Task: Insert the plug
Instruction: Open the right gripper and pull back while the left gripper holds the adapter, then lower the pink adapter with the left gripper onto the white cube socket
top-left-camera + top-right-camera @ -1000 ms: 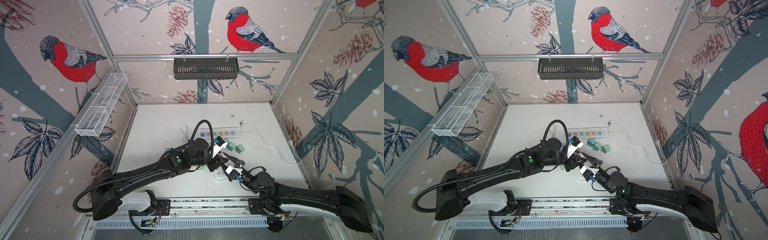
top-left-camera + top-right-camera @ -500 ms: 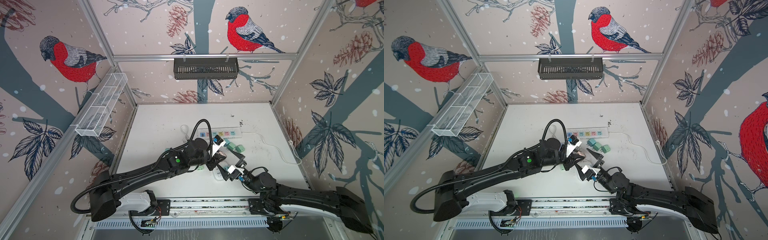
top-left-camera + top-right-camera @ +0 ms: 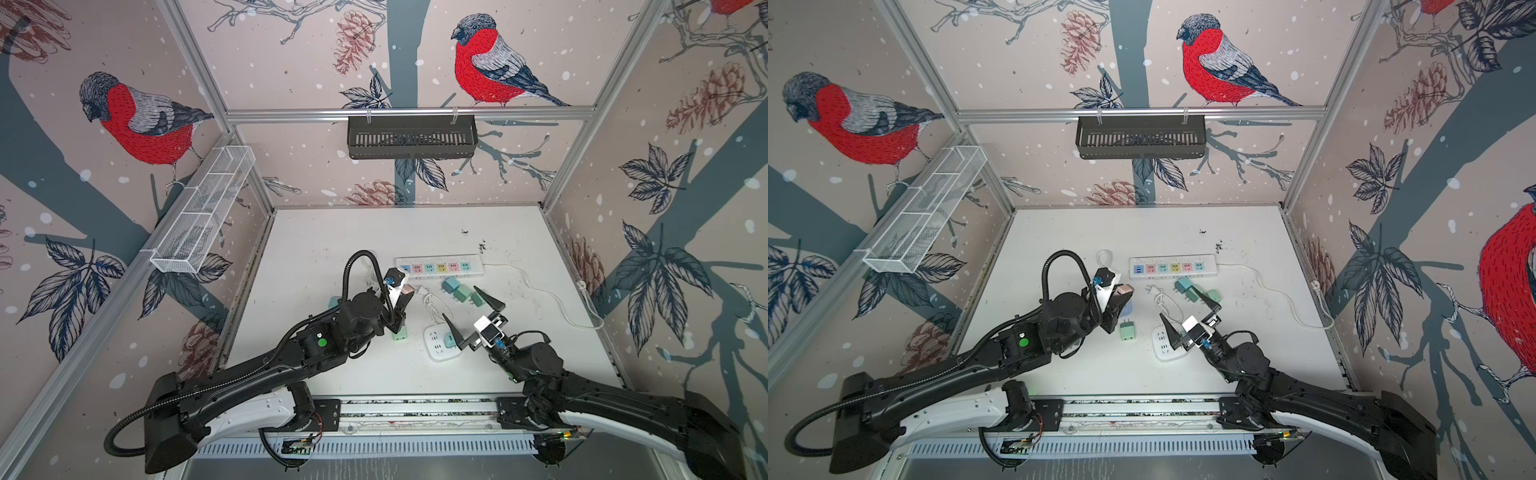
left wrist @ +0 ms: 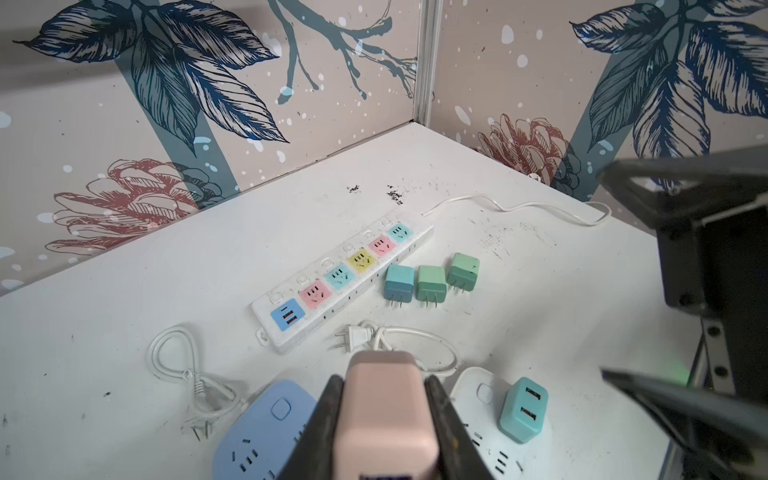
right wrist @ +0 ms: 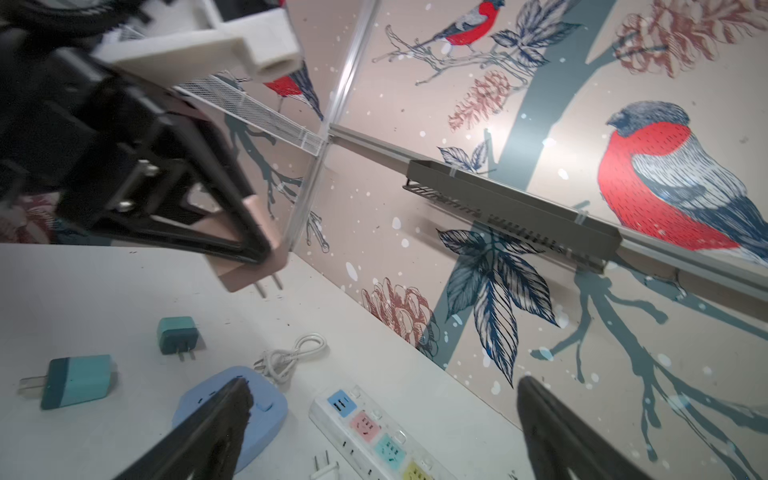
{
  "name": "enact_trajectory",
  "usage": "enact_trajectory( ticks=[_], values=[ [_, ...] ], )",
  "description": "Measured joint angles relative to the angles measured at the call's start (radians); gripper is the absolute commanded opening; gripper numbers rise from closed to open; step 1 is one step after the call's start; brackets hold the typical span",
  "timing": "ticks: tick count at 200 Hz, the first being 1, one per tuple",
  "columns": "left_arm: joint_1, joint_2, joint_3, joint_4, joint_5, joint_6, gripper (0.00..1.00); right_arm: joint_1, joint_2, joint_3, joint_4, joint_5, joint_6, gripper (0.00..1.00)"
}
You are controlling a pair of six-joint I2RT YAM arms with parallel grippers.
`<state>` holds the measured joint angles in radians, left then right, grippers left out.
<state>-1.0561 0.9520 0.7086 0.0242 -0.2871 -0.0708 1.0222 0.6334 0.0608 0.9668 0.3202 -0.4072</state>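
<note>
The pink plug (image 5: 239,272) is grasped at its two sides by the left pincer (image 4: 383,386). It is held above the surface (image 4: 124,299) with its prongs (image 5: 269,286) directed downward, so that, as it seems, it can be lowered into a socket. The blue socket block (image 4: 257,436) lies just below it.

The right pincer (image 3: 459,301) is released wide and nothing is held in it. It is kept near the white socket block (image 4: 478,453), where a teal plug (image 4: 523,409) is already seated.

The prongs are hidden in the left wrist view. The blue socket block is mostly covered by the arm in both top views. Which socket is intended cannot be told.
</note>
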Motion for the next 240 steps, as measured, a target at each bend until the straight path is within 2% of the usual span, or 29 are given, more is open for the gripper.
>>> enact_trajectory(
  ticks=[37,67,83,108,153,184,240],
  values=[
    [0.000,0.013,-0.028,0.042,0.076,0.084,0.00,-0.208,-0.045,0.055,-0.100,0.079,0.261,1.00],
    [0.000,0.065,0.013,-0.008,0.165,0.105,0.00,-0.368,-0.064,0.100,-0.243,0.146,0.550,1.00],
    [-0.008,0.083,0.015,-0.037,0.230,0.098,0.00,-0.429,-0.061,0.148,-0.340,0.151,0.686,1.00],
    [-0.036,0.100,-0.016,-0.077,0.291,0.067,0.00,-0.486,-0.036,0.207,-0.449,0.122,0.829,1.00],
    [-0.072,0.169,-0.033,-0.118,0.314,0.014,0.00,-0.520,0.047,0.284,-0.613,0.103,0.988,1.00],
    [-0.096,0.247,0.004,-0.125,0.339,0.007,0.00,-0.533,0.086,0.338,-0.687,0.078,1.008,1.00],
    [-0.112,0.388,0.093,-0.148,0.340,0.009,0.00,-0.540,0.086,0.293,-0.690,0.044,1.005,1.00]
  ],
)
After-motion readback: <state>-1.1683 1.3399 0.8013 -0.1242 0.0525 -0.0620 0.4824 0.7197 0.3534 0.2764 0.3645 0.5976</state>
